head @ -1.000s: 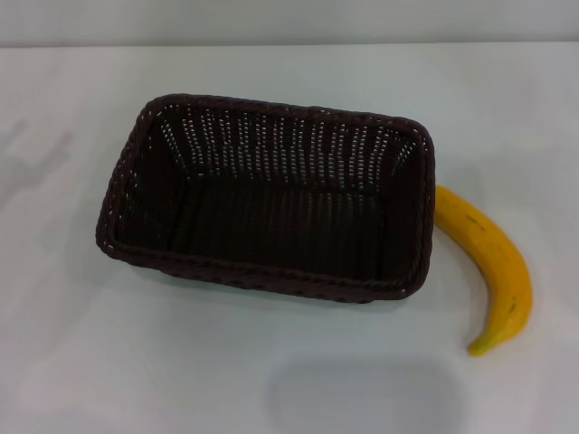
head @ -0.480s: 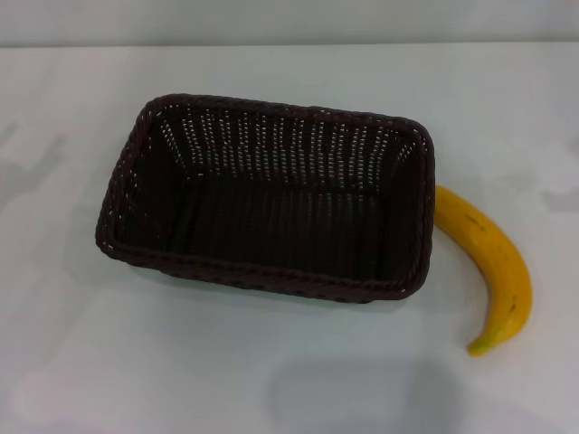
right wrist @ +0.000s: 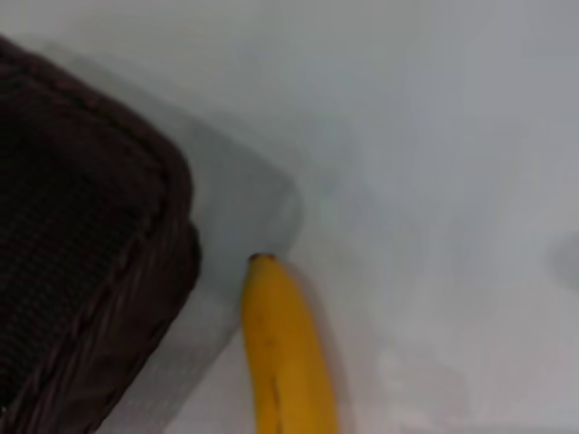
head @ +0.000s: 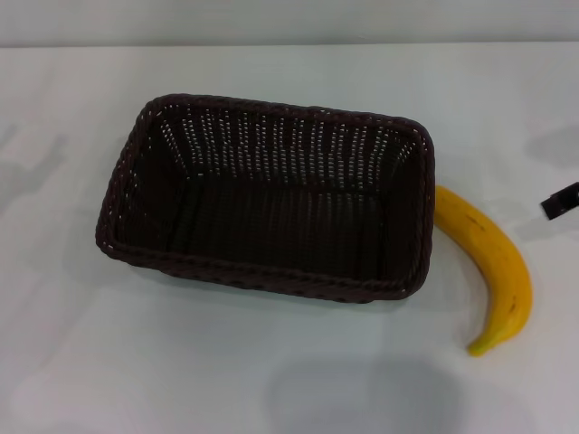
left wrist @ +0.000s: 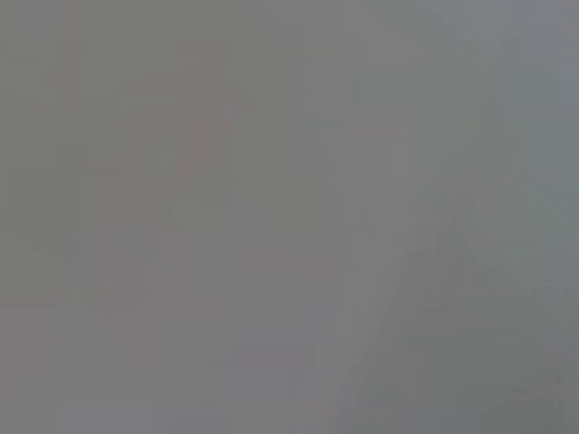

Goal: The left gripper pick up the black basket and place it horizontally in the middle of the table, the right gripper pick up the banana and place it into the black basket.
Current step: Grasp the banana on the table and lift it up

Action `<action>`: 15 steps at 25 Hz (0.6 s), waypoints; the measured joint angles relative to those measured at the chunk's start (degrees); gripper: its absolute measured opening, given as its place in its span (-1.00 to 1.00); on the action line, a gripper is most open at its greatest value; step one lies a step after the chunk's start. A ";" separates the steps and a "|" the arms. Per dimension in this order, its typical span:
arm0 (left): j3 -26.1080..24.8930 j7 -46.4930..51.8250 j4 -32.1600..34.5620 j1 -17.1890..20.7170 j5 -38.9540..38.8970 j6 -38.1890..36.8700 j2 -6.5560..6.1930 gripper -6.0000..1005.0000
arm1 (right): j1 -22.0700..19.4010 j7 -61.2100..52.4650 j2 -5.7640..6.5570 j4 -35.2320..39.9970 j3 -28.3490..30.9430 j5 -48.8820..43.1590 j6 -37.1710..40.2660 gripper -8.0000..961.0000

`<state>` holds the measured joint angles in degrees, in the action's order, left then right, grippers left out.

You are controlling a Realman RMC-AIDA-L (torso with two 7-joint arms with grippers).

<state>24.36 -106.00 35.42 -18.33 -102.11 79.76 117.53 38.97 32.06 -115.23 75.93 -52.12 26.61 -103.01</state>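
Black basket (head: 268, 210), woven wicker w/ braided rim, unmoved mid counter (head: 271, 380). Curved yellow banana (head: 489, 267) just beside its right end, on counter. New vs 0.5 s ago: right gripper (head: 560, 201) tip at right edge; can't tell its opening.

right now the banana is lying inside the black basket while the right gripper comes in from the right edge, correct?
Not quite. The banana is not inside the black basket; the head view shows it lying on the table just outside the basket's right side. The rest holds: the right gripper shows at the right edge.
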 joint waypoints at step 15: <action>-0.02 -0.37 0.07 0.37 0.06 0.29 -0.61 0.78 | 1.16 -13.38 -0.48 -0.53 -19.59 2.06 4.51 0.78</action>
<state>24.34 -106.36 35.50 -17.96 -102.05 80.06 116.92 40.14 18.68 -115.71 75.40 -71.72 28.68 -98.50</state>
